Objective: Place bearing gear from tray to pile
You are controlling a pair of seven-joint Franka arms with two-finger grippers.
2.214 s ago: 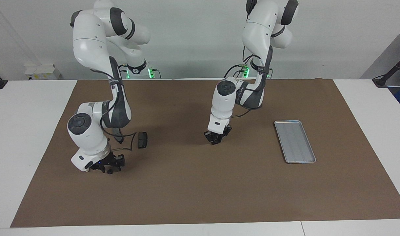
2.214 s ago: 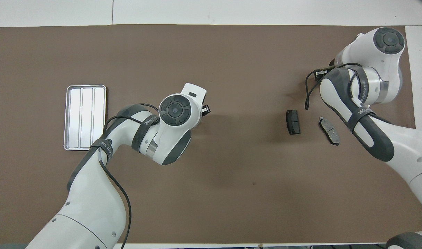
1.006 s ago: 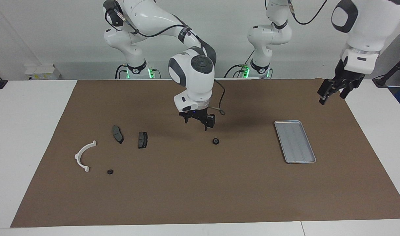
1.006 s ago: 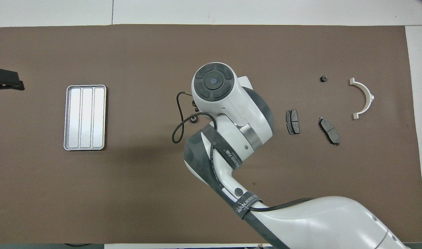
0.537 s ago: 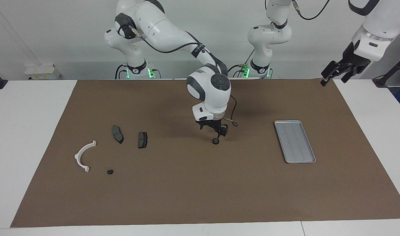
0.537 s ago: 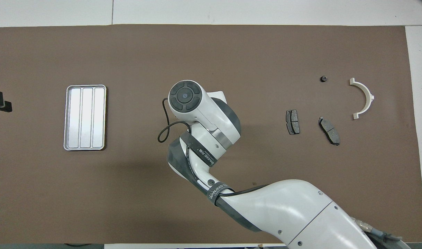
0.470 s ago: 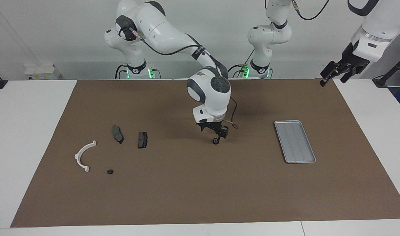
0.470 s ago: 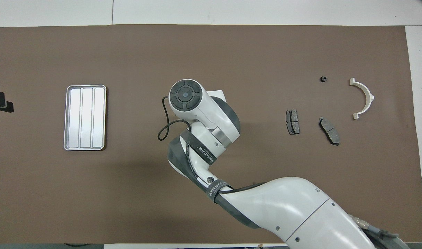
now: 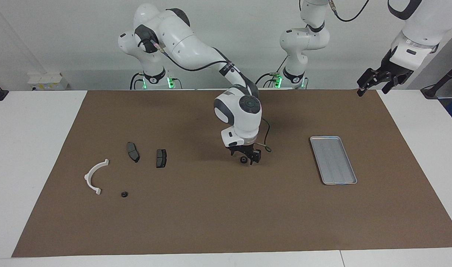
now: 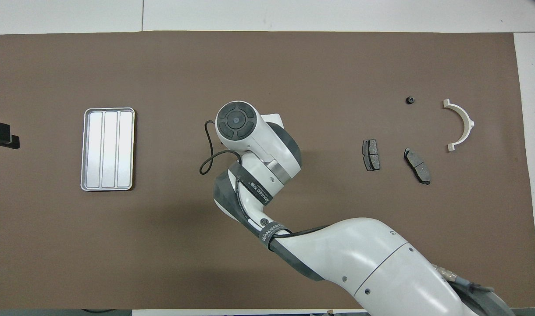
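A small black bearing gear (image 9: 243, 160) lies on the brown mat, mid-table. My right gripper (image 9: 245, 158) is down over it, open, one finger on each side; in the overhead view the right arm hides the gear. The silver-grey tray (image 9: 333, 159) (image 10: 109, 149) lies toward the left arm's end with nothing in it. The pile is toward the right arm's end: a white arc (image 9: 94, 177) (image 10: 461, 124), two dark pads (image 9: 133, 151) (image 9: 161, 158) and another small black gear (image 9: 124, 194) (image 10: 410, 100). My left gripper (image 9: 374, 82) (image 10: 1, 134) hangs open, high over the mat's corner.
The brown mat (image 9: 211, 215) covers most of the white table. A loose cable loop (image 10: 208, 153) hangs from the right wrist next to the gear. Small white boxes (image 9: 47, 81) stand off the mat at the right arm's end.
The right gripper has swung across the mat and come down around the mid-table gear. The left arm has lifted away toward its own end of the table.
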